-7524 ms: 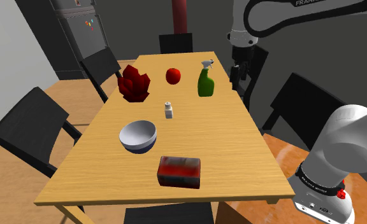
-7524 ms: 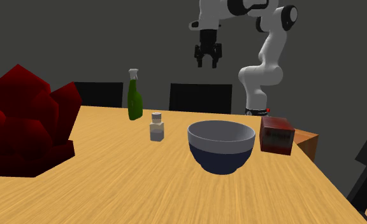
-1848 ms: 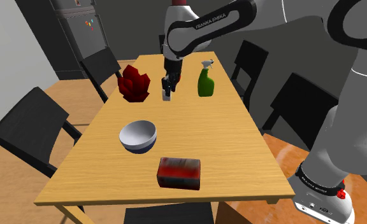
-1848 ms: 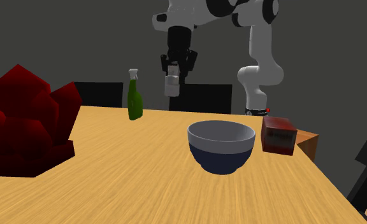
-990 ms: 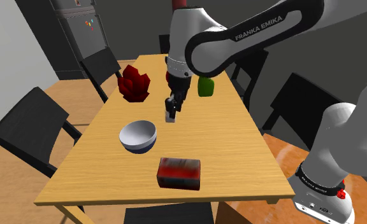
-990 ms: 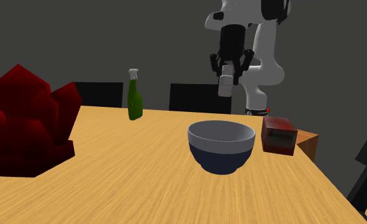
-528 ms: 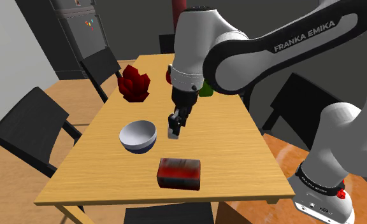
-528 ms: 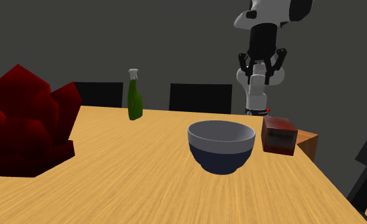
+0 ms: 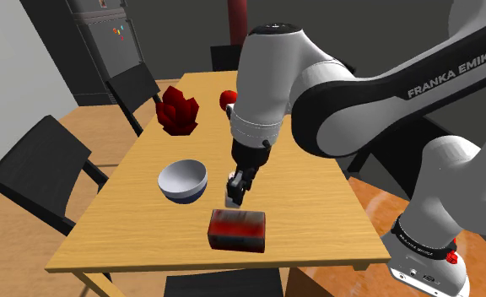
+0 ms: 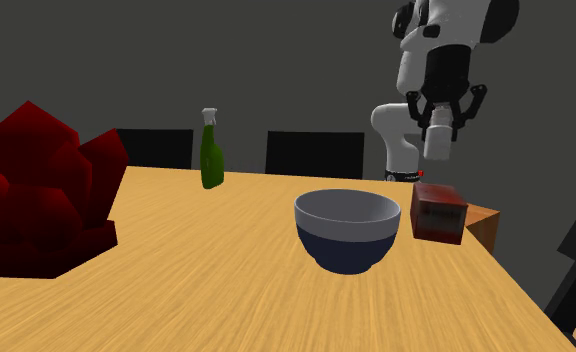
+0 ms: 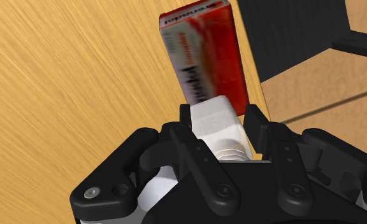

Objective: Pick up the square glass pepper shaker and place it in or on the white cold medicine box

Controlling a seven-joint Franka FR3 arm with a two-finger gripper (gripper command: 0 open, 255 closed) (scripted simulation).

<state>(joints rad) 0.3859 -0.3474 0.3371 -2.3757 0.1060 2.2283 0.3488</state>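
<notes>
Pepper shaker, pale square block, clasped in black pincer, above red box

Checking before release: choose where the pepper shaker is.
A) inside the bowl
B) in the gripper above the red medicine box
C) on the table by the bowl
B: the gripper clasps the pepper shaker in the air, over the red medicine box.

Red-and-white box, whitish shaker, green bottle, grey bowl, dark red cluster, wood-grained tan table.

"FRANKA EMIKA" on the arm
</notes>
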